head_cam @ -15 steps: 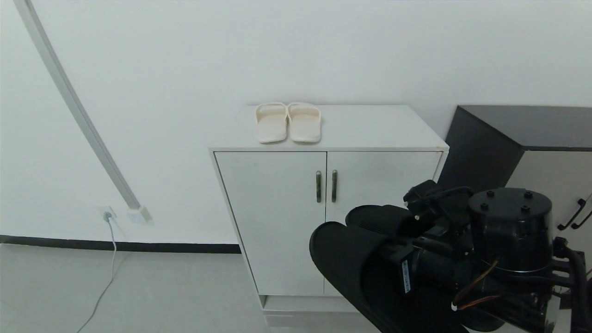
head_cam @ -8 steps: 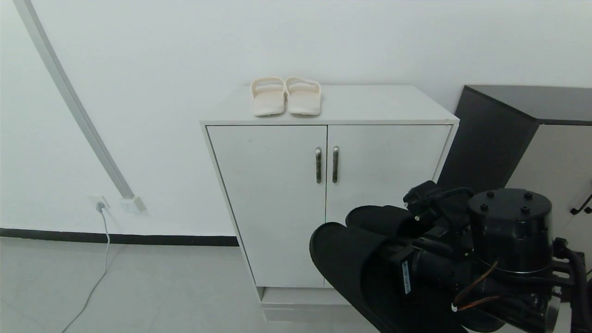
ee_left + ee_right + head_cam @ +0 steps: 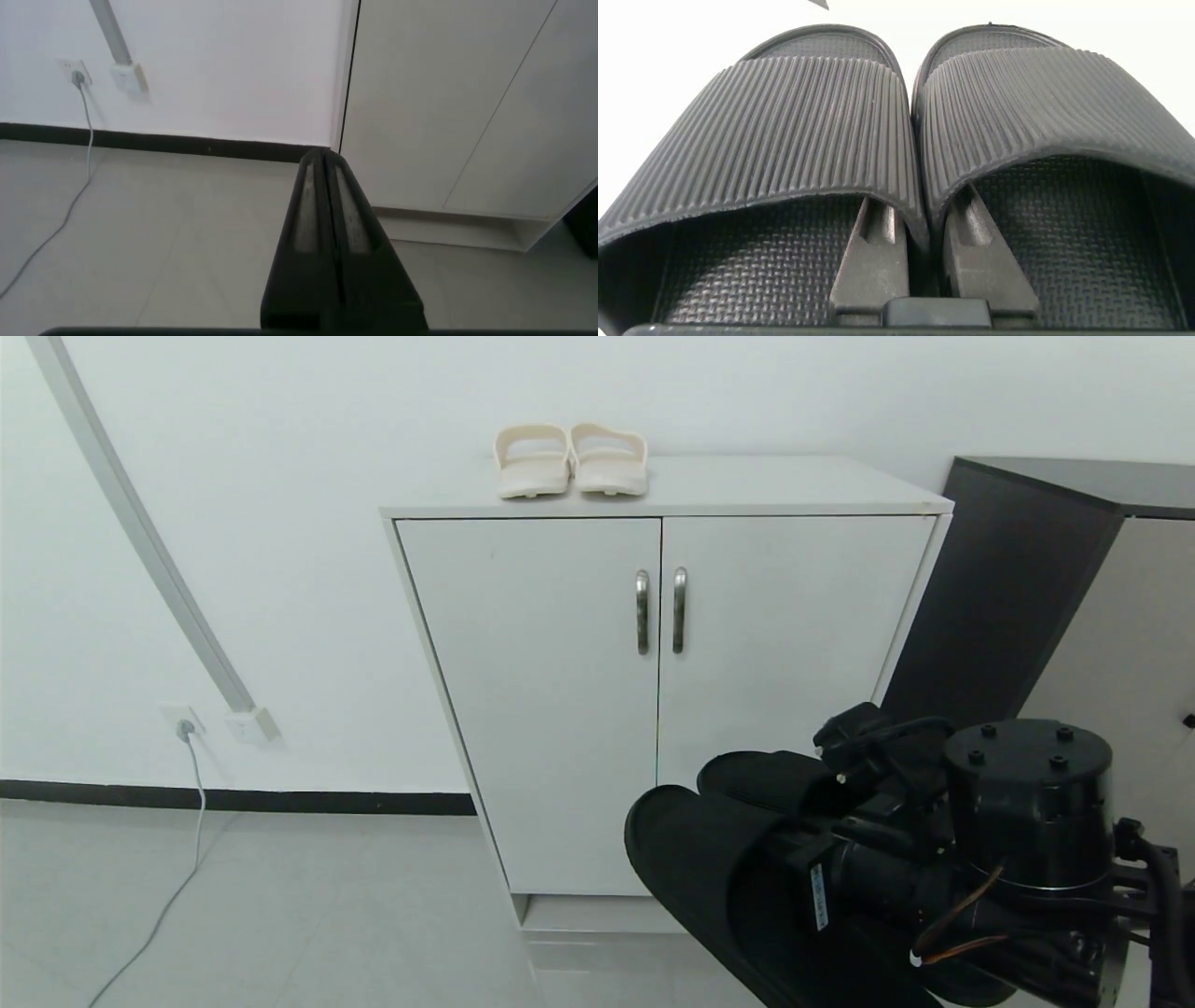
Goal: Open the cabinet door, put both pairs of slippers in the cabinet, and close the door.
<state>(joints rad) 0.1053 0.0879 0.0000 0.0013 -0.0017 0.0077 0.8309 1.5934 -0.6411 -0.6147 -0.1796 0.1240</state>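
1. A white two-door wooden cabinet [image 3: 658, 709] stands at the centre of the head view, against a white wall. Both doors are shut.
2. Two upright metal bar handles, the left handle [image 3: 642, 611] and the right handle [image 3: 679, 609], sit side by side where the doors meet.
3. A pair of cream foam slippers [image 3: 571, 459] rests on the cabinet top at 12 o'clock, side by side and touching.
4. A pair of black ribbed rubber slippers [image 3: 709, 859] hangs in the air at 5 o'clock, in front of the cabinet's lower right door and apart from it.
5. The right gripper [image 3: 920, 210] holds the black pair. One of its fingers [image 3: 868, 261] lies inside each slipper under the strap, and the jaws are clamped on the two inner walls pressed together.
6. The left gripper [image 3: 322, 201] hangs above the pale grey tiled floor [image 3: 280, 915], near the cabinet's lower left corner. Its jaws are pressed together with nothing between them.
7. A dark grey cabinet [image 3: 1008, 597] stands at 3 o'clock, just beside the white one.
8. At 8 o'clock a wall socket [image 3: 177, 721] holds a grey cable [image 3: 177, 859] that trails across the floor.
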